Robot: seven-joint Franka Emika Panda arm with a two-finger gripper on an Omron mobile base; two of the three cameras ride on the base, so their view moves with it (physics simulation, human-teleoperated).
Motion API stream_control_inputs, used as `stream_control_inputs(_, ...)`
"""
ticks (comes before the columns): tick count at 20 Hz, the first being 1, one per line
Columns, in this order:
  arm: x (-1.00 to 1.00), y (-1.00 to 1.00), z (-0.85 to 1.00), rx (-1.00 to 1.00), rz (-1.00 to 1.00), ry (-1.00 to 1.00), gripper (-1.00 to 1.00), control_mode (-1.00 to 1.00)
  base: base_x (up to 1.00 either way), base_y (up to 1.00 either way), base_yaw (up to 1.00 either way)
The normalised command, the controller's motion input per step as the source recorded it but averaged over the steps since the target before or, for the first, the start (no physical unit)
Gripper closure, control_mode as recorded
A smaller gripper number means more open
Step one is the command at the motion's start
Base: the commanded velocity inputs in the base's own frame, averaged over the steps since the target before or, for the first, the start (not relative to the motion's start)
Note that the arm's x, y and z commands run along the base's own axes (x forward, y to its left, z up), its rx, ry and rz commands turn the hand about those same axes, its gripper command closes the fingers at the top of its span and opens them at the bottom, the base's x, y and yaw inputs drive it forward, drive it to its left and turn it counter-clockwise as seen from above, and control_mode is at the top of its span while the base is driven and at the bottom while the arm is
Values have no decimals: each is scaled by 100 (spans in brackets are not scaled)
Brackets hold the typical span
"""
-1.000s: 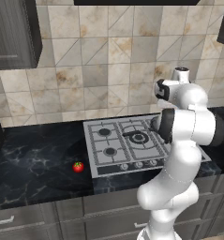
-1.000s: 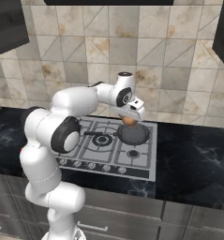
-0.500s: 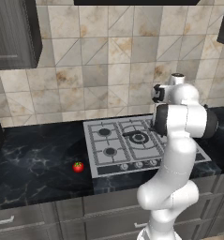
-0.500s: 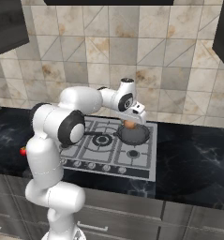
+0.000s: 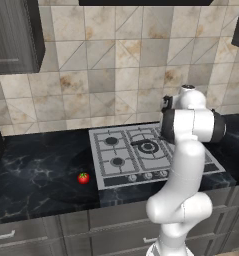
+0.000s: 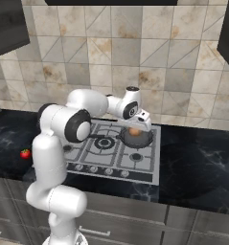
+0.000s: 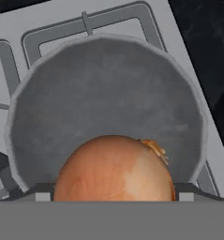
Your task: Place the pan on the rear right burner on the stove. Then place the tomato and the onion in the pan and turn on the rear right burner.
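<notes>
The dark grey pan [image 7: 108,89] sits on the stove [image 6: 145,168] at its rear right, its thin black handle pointing left, and hides the rear right burner beneath it. My gripper [image 6: 136,128] hangs just over the pan [image 6: 141,140], shut on the brownish-orange onion [image 7: 114,168], which is wide enough to keep the jaws far apart. Seen from the right base, the onion [image 6: 134,130] is low over the pan's middle. The red tomato [image 5: 83,177] lies on the black counter left of the stove [image 5: 107,170], and it shows again at the far left [image 6: 25,153].
A row of small knobs [image 6: 102,169] runs along the stove's front edge. A tiled wall stands close behind the pan. Dark marble counter [image 6: 197,162] stretches right of the stove. My own arm blocks the stove's right side in the left base view.
The hand has come down a little with the onion toward the pan, and the arm's elbow has swung. The tomato and the pan have stayed put.
</notes>
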Motion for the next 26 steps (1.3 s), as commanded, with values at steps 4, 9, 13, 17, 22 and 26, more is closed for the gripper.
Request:
stream_control_inputs(4,18,-2,-31,0,4,1,100,-100,0,0,0)
stream_control_inputs(9,18,-1,-31,0,3,1,100,-100,0,0,0)
stream_control_inputs(13,20,0,-30,0,3,1,100,-100,0,0,0)
stream_control_inputs(17,19,-1,-28,0,2,0,100,-100,0,0,0)
stream_control_inputs(22,19,0,-31,0,2,2,100,-100,0,0,0)
stream_control_inputs(26,16,0,-32,-1,1,3,-100,-100,0,0,0)
